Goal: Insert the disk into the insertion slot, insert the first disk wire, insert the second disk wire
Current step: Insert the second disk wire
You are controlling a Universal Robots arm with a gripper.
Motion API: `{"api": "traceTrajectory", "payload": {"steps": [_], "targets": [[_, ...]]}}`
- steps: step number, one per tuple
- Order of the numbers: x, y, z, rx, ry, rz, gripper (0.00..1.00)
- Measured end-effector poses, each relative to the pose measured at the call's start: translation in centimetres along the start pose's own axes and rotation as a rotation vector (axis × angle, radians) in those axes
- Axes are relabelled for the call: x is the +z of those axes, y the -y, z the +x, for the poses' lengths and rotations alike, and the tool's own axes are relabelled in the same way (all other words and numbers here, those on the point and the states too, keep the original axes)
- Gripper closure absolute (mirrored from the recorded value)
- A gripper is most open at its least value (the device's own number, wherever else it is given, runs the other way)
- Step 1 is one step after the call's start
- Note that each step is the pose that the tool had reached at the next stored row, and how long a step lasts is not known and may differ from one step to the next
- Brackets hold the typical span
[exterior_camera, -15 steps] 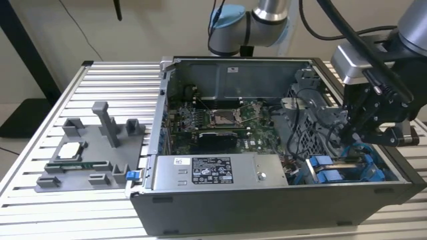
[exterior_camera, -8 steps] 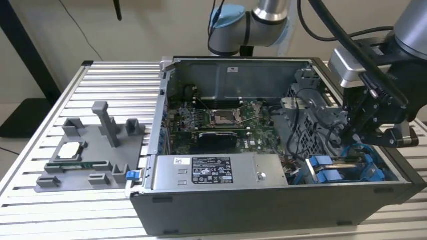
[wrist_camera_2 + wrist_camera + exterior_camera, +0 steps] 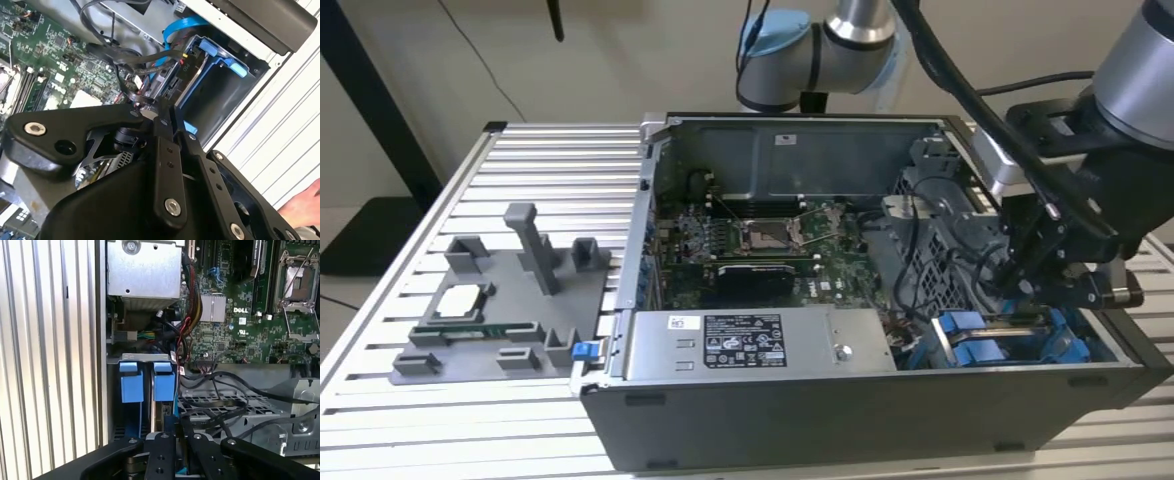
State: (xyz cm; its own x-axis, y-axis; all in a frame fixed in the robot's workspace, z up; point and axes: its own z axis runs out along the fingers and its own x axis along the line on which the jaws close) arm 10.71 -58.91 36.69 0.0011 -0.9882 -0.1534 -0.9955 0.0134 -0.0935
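Worktop holds open PC case. PSU sits left of the insertion slot. Claw poised over slot, clenched on a black wire by the disk, prob. lining up the plug.

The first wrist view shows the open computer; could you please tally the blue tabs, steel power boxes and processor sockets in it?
Blue tabs: 2
Steel power box: 1
Processor socket: 1
Total: 4

Robotics lab: open computer case on slatted aluminium bench.
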Motion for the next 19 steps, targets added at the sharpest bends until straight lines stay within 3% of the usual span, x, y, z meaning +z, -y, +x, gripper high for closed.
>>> {"api": "traceTrajectory", "payload": {"steps": [4,12,19], "targets": [[0.72,0.0,0.11,0.0,0.0022,0.0018,1.0],[1.88,0.8,0.28,0.0,0.0093,0.0036,1.0],[2.51,1.36,0.37,0.0,0.0122,0.0048,1.0]]}}
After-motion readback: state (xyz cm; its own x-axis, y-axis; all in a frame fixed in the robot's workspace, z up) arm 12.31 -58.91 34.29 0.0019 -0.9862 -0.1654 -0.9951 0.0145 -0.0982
